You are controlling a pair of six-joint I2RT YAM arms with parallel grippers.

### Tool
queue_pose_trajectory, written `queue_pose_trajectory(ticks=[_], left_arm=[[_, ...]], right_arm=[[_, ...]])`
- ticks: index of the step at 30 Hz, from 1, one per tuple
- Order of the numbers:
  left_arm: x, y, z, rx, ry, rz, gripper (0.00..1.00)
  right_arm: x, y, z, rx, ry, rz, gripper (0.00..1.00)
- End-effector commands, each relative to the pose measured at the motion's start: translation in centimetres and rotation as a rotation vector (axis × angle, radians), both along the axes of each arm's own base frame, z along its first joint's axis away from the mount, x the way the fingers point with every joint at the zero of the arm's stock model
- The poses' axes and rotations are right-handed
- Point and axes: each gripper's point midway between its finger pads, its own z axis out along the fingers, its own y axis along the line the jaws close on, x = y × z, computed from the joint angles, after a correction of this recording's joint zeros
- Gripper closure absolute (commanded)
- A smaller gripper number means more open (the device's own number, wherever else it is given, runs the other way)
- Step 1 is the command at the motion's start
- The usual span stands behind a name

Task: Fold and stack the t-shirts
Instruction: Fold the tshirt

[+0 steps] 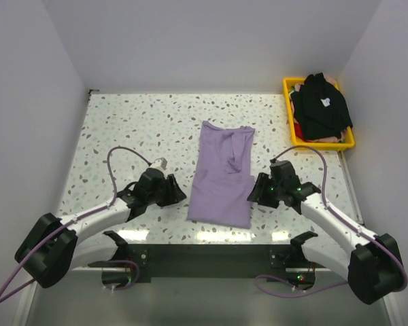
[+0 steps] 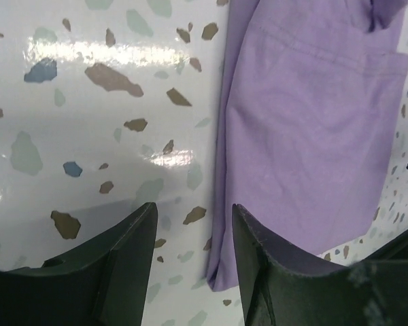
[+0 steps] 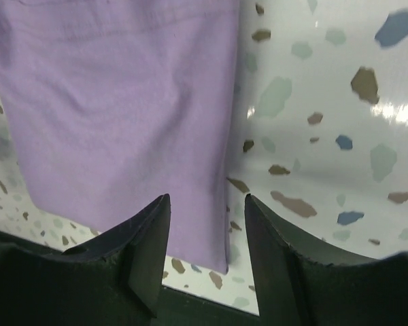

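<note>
The table (image 1: 122, 129) has a glossy white top in a terrazzo pattern. Small chips are scattered all over it, and the wrist views show them as brown, blue and pale grey-green. Bright patches of lamp light are reflected on the surface, mostly along its near side. A dark strip (image 1: 211, 255) runs along the near edge of the table. A yellow plastic basket (image 1: 287, 95) stands in the far right corner of the table, close to the right wall (image 1: 387, 88). It is rectangular, with a low rim. The back wall (image 1: 204, 47) and the left wall (image 1: 27, 102) are plain and pale, and together with the right one they close the table on three sides.
</note>
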Motion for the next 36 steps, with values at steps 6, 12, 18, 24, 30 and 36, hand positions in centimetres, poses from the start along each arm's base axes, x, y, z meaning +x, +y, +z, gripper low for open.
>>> queue_pose_trajectory(ticks=[6, 12, 18, 24, 30, 36], left_arm=[[-3.1, -0.5, -1.8, 0.006, 0.057, -0.012, 0.5], [-4.4, -2.0, -1.7, -0.051, 0.053, -0.088, 0.49], [-5.6, -2.8, -2.5, -0.035, 0.088, -0.143, 0.49], [-7.5, -2.7, -3.9, 0.02, 0.141, -0.167, 0.54], [-8.0, -2.5, -4.5, 0.032, 0.158, -0.173, 0.56], [-8.4, -3.4, -4.8, 0.016, 0.178, -0.203, 0.61]], right_arm=[[-5.6, 1.1, -1.9, 0.137, 0.198, -0.024, 0.48], [-7.7, 1.0, -3.4, 0.145, 0.279, -0.025, 0.49], [-9.0, 1.5, -4.3, 0.145, 0.34, 0.0, 0.49], [-10.3, 1.2, -5.4, 0.12, 0.393, 0.006, 0.51], [-10.7, 1.4, -6.4, 0.135, 0.418, -0.006, 0.54], [-10.1, 1.6, -6.4, 0.134, 0.406, -0.011, 0.62]])
